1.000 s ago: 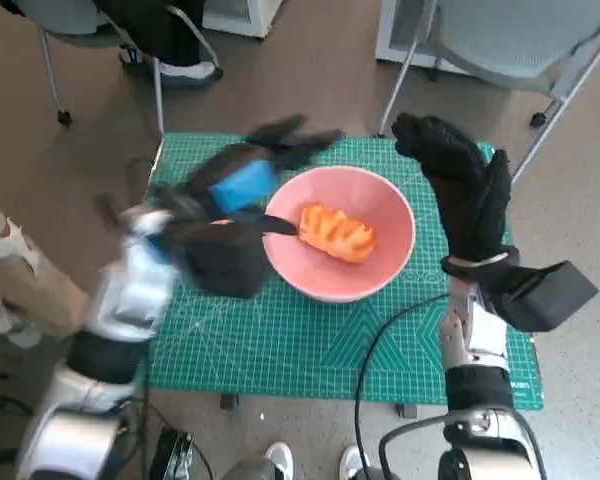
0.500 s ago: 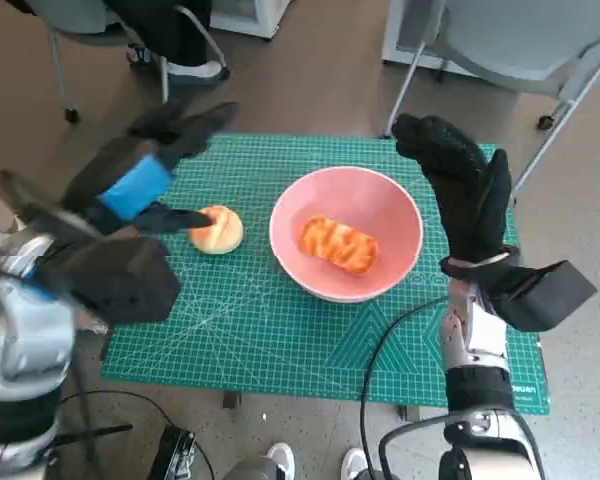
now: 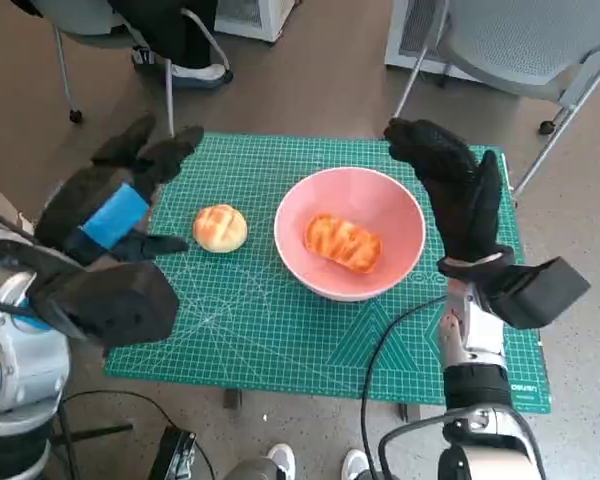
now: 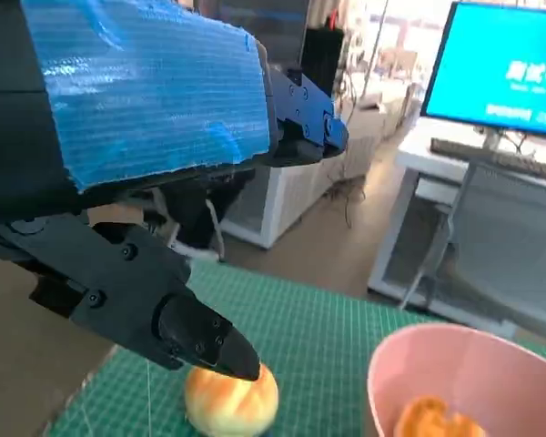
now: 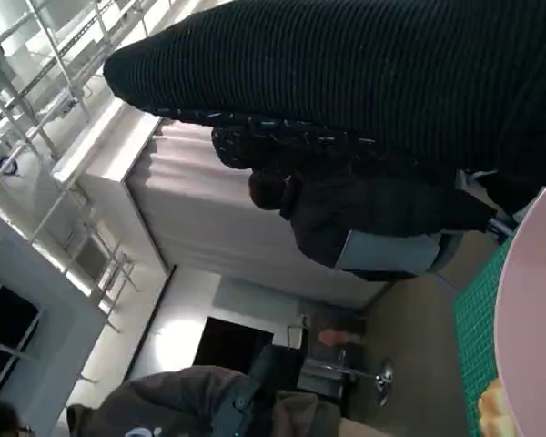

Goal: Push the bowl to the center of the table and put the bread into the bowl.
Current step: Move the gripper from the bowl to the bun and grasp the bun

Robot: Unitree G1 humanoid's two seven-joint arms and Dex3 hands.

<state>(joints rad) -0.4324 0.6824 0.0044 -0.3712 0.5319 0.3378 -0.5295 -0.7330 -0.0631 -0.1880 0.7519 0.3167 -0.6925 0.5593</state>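
On the counter (image 3: 280,350), covered by a green cutting mat, the pink bowl (image 3: 380,205) sits near the middle with one orange-glazed bread (image 3: 342,242) lying inside it. A round bread roll (image 3: 220,228) rests on the mat just beside the bowl. The left hand (image 3: 115,205) hovers near the roll, fingers spread and empty, while the right hand (image 3: 458,190) stands upright beside the bowl's rim, seemingly holding nothing.

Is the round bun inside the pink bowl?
No, the round bun sits on the green mat, beside the pink bowl.
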